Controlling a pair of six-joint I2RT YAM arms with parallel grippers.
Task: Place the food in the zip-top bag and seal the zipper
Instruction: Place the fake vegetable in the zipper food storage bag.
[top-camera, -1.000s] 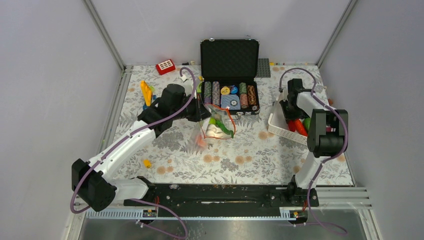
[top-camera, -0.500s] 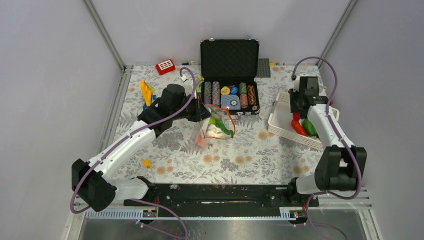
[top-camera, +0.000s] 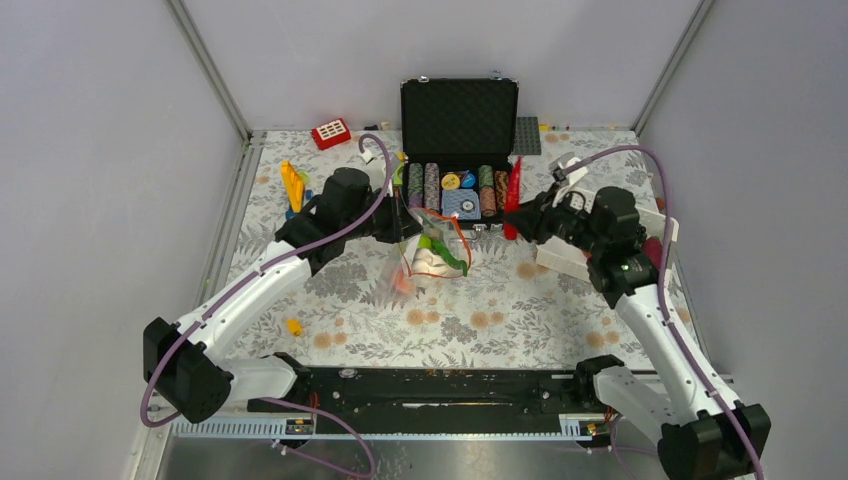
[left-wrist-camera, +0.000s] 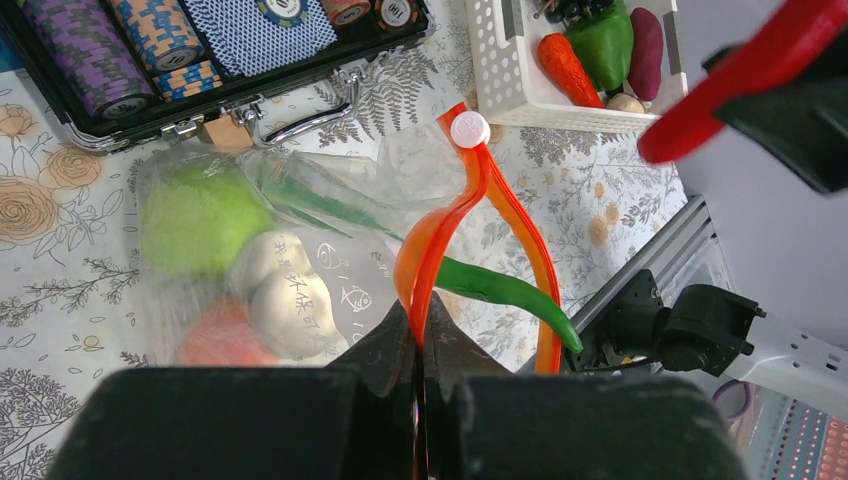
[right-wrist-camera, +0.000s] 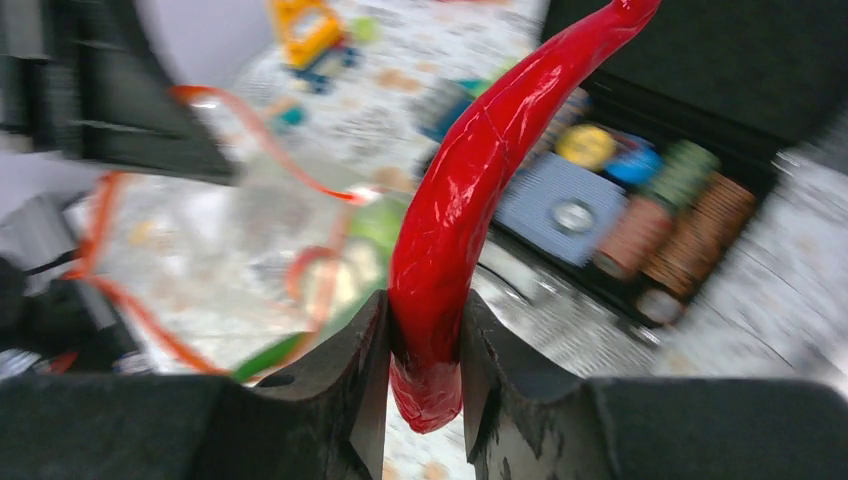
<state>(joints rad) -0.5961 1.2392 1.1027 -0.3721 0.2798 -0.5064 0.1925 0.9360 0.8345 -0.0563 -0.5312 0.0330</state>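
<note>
1. I see the black chip case (top-camera: 459, 118) standing open at the far edge of the flowered table (top-camera: 520, 310).
2. The clear bag (left-wrist-camera: 300, 200) sits just in front of it, holding green, white and orange toy food (left-wrist-camera: 275, 290).
3. My left claw (left-wrist-camera: 415, 345) is pinched tight on the bag's orange zipper strip (left-wrist-camera: 470, 190), and the bag's mouth gapes.
4. My right claw (right-wrist-camera: 425, 340) grips a red chili (right-wrist-camera: 480, 180), raised between the bag and the white basket (left-wrist-camera: 500, 80).
</note>
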